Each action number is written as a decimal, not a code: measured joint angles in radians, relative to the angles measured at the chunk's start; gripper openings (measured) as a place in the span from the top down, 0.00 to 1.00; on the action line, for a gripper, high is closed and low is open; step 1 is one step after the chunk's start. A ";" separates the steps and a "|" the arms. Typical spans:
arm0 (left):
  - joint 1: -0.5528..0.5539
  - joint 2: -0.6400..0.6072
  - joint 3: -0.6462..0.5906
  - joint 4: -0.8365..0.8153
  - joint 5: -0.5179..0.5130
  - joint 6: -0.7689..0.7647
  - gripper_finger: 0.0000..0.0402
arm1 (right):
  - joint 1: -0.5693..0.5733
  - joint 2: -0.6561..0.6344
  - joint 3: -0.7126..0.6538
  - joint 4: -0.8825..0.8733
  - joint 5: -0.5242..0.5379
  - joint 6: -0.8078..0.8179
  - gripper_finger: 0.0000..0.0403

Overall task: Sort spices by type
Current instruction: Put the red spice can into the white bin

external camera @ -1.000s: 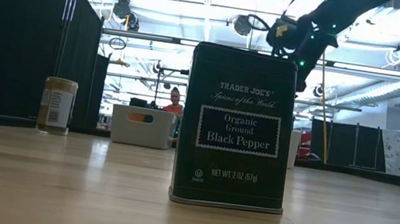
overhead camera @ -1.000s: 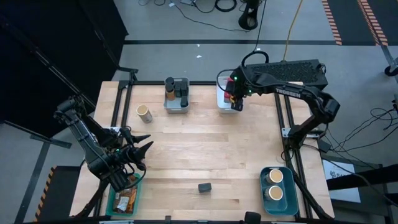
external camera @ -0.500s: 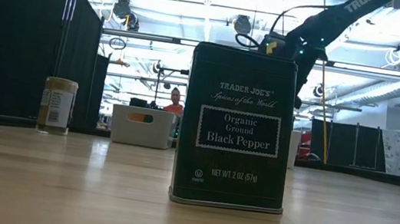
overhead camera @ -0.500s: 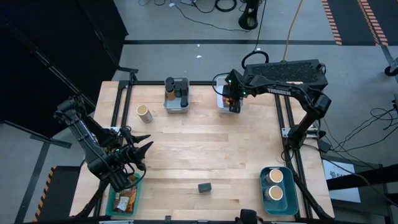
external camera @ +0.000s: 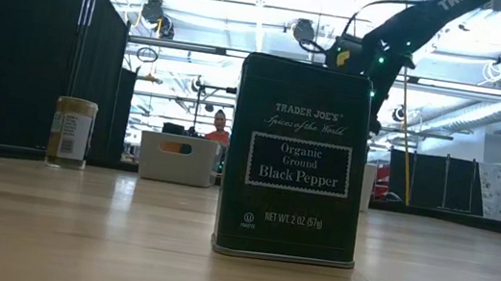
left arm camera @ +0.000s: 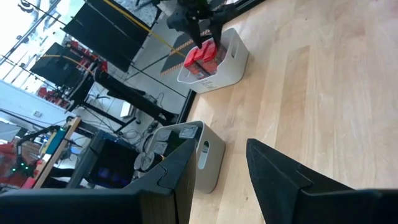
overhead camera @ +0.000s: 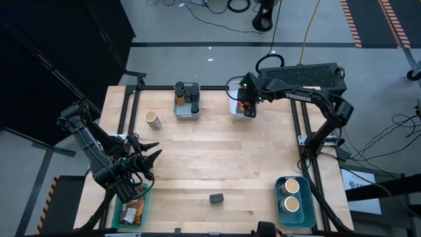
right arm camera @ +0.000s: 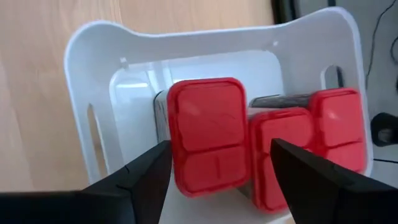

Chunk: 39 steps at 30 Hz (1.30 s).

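Right gripper (right arm camera: 217, 171): fingers spread on either side of a red-lidded tin (right arm camera: 208, 134), not pinching it, over the white bin (overhead camera: 235, 105) at the table's far edge. Two more red tins (right arm camera: 311, 140) stand beside it. Left gripper (overhead camera: 150, 161): partly parted, empty, near the teal bin (overhead camera: 118, 212). Black pepper tin (external camera: 296, 161): upright on the table (overhead camera: 217, 158).

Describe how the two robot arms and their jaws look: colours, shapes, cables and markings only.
Both arms are black, built of jointed segments. The right arm carries white TROSSEN lettering on one link, a looping black cable near its wrist, and small green lights beside the right gripper. The left arm looks the same, ending in the left gripper. Each gripper has two flat, dark, wedge-shaped jaws.
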<state>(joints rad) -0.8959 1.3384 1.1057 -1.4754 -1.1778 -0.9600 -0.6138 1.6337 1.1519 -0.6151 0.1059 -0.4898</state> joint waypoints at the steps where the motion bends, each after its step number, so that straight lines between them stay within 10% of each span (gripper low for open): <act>1: 0.000 0.000 0.000 0.000 -0.001 0.000 0.64 | 0.000 -0.010 0.000 -0.001 0.000 0.002 0.37; 12: 0.000 0.000 0.000 0.000 -0.010 0.005 0.64 | 0.006 -0.115 0.001 0.073 -0.028 0.200 0.43; 21: 0.000 0.000 0.000 -0.001 -0.036 0.010 0.64 | 0.052 -0.087 0.001 0.143 -0.058 0.332 0.96; 39: 0.000 0.000 0.000 0.000 -0.052 0.052 0.64 | 0.068 0.055 0.001 0.176 -0.003 0.490 1.00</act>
<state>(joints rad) -0.8955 1.3384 1.1059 -1.4750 -1.2303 -0.9075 -0.5453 1.6887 1.1526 -0.4390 0.1033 0.0002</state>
